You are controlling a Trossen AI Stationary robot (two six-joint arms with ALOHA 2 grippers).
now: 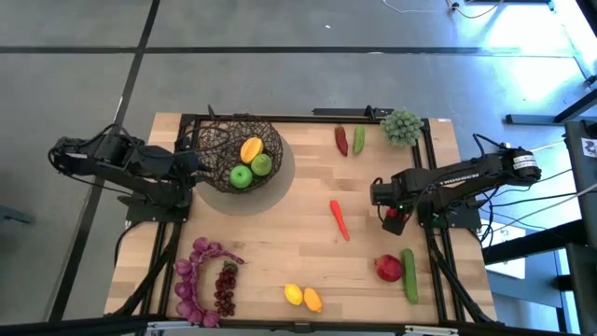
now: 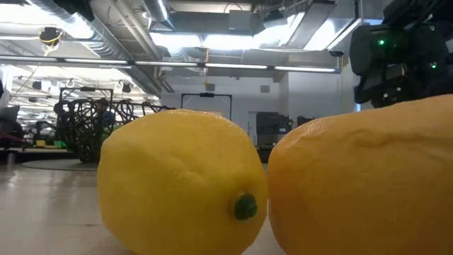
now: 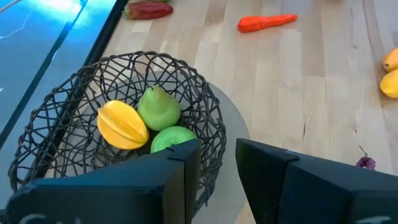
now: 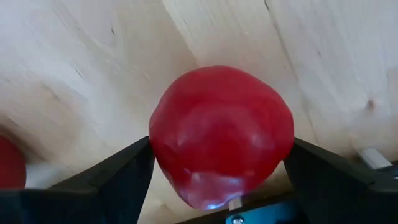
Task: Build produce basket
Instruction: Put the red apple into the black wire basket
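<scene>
The dark wire basket point(image 1: 224, 140) stands on a grey round mat at the far left. It holds a star fruit and two green fruits point(image 1: 242, 176). My left gripper point(image 3: 217, 174) hovers part open over the basket's point(image 3: 74, 118) left rim and touches nothing. My right gripper point(image 1: 394, 217) points straight down at the right, open. Its fingers straddle a round red fruit point(image 4: 221, 134) that rests on the wood. Loose on the table lie a carrot point(image 1: 339, 218), a pomegranate point(image 1: 389, 268), a cucumber point(image 1: 409, 274), two lemons point(image 1: 302, 297), grapes point(image 1: 226, 287), a red pepper point(image 1: 341, 140) and a green pepper point(image 1: 358, 140). My right gripper comes at the red fruit from above, one finger point(image 4: 118, 177) on each side of it. The fruit sits on the table. Whether the fingers touch it I cannot tell.
A pale-green bushy clump point(image 1: 401, 126) sits at the far right corner. A purple leafy bunch point(image 1: 194, 280) lies beside the grapes at the near left. In the low view the two lemons point(image 2: 177, 184) fill the foreground. A dark frame runs along the table's edges.
</scene>
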